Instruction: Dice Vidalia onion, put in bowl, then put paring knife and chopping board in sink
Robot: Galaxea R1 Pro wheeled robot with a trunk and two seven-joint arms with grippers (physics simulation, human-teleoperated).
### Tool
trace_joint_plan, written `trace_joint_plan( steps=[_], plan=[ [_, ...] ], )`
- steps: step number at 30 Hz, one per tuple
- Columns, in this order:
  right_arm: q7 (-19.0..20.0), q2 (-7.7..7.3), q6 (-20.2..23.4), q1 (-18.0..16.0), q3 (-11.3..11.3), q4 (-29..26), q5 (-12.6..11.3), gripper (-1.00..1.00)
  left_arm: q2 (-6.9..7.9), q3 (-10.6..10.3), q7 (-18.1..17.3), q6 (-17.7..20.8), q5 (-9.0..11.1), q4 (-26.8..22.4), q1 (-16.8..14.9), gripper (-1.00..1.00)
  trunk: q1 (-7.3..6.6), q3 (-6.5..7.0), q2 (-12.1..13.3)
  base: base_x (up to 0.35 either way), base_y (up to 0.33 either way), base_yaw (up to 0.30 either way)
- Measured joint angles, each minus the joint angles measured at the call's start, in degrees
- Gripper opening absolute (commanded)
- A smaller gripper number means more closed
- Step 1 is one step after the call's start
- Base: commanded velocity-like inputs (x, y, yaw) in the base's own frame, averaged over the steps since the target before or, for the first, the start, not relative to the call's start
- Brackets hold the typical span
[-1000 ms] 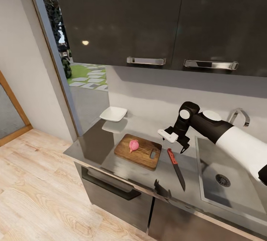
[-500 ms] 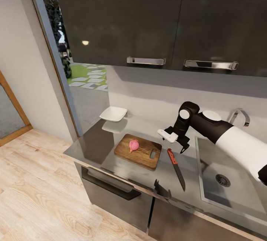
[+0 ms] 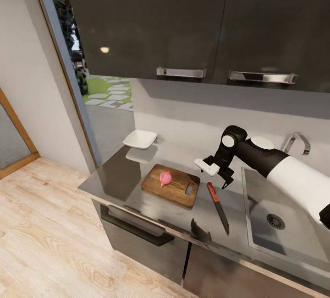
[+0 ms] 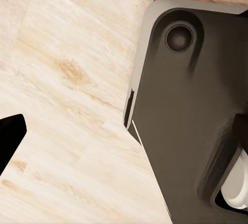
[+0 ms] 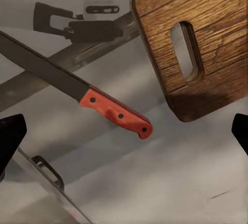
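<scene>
One stiff, light knife point(image 3: 217, 207) lies below the wide-spread right gripper point(image 3: 224, 180); best gripped at its red handle point(image 5: 117, 114).

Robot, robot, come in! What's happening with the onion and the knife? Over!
Right gripper open, empty, above knife. Onion whole on board. Knife flat on countertop beside board. Nothing in the way.

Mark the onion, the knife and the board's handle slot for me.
onion point(image 3: 165, 179), head view, middle of the bulb, on the board.
knife point(image 5: 116, 114), right wrist view, middle of the red handle.
board point(image 5: 219, 22), right wrist view, bare wood beside the handle slot.
</scene>
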Motion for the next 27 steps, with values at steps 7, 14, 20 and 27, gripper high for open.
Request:
trace_joint_plan(
  steps=[7, 14, 20, 27],
  plan=[
    [-0.5, 0.00, -0.1, 0.0, 0.0, 0.0, 0.0, 1.00, 0.00, 0.0, 0.0, 0.0, 0.0, 0.0, 0.0, 1.00, 0.00, -0.08, 0.0, 0.000, 0.000, 0.000],
    [-0.7, 0.04, 0.0, 0.0, 0.6, 0.0, 0.0, 1.00, 0.00, 0.0, 0.0, 0.0, 0.0, 0.0, 0.0, 1.00, 0.00, -0.09, 0.0, 0.000, 0.000, 0.000],
    [-0.8, 0.00, 0.0, 0.0, 2.1, 0.0, 0.0, 1.00, 0.00, 0.0, 0.0, 0.0, 0.0, 0.0, 0.0, 1.00, 0.00, -0.09, 0.0, 0.000, 0.000, 0.000],
    [-1.9, -0.09, 0.0, 0.0, 2.4, 0.0, -0.1, 1.00, 0.00, 0.0, 0.0, 0.0, 0.0, 0.0, 0.0, 1.00, 0.00, -0.09, 0.0, 0.000, 0.000, 0.000]
  ],
)
